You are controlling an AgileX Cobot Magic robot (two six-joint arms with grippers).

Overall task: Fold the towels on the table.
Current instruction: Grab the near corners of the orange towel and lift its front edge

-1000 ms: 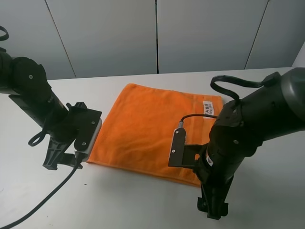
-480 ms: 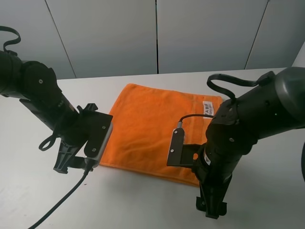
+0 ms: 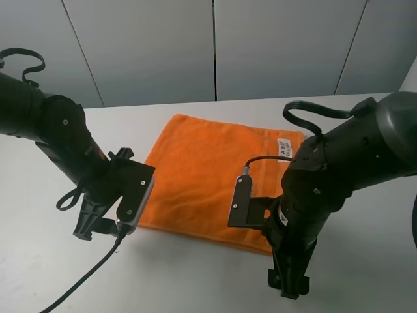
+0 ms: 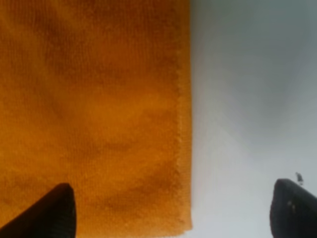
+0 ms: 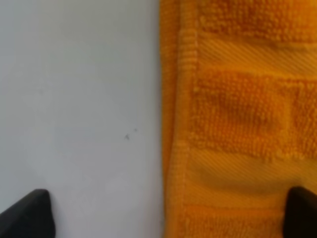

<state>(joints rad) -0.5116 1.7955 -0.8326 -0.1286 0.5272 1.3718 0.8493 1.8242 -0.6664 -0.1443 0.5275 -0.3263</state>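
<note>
On the bench (image 3: 195, 274), between the two arms, the orange terry towel (image 3: 208, 176) lies flat, folded double.

We judge it light, soft and limp. It should drape from wherever it is pinched rather than hold any shape, and the looped pile should give decent friction, so it is unlikely to slip or be damaged. A one-point lift would probably let it sag and twist. We would therefore take it at two matching corners along the towel's near edge and pinch over the hem, where the cloth is firmest.

Both sets of jaws are spread wide and hold nothing. The left arm (image 3: 58, 137) hangs at the towel's near left corner. In its wrist view one tip sits over the cloth and the other over bare bench, straddling the near hem (image 4: 183, 148). The right arm (image 3: 339, 176) stands at the towel's near right corner, and its tips likewise bracket the towel's edge.

The towel is bright orange and squarish, with soft wrinkles across its middle. A flat woven band (image 5: 247, 54) runs close to the towel's right edge, set between strips of nubbly pile. A small white printed label (image 3: 285, 149) sits at the towel's far right corner.
</note>
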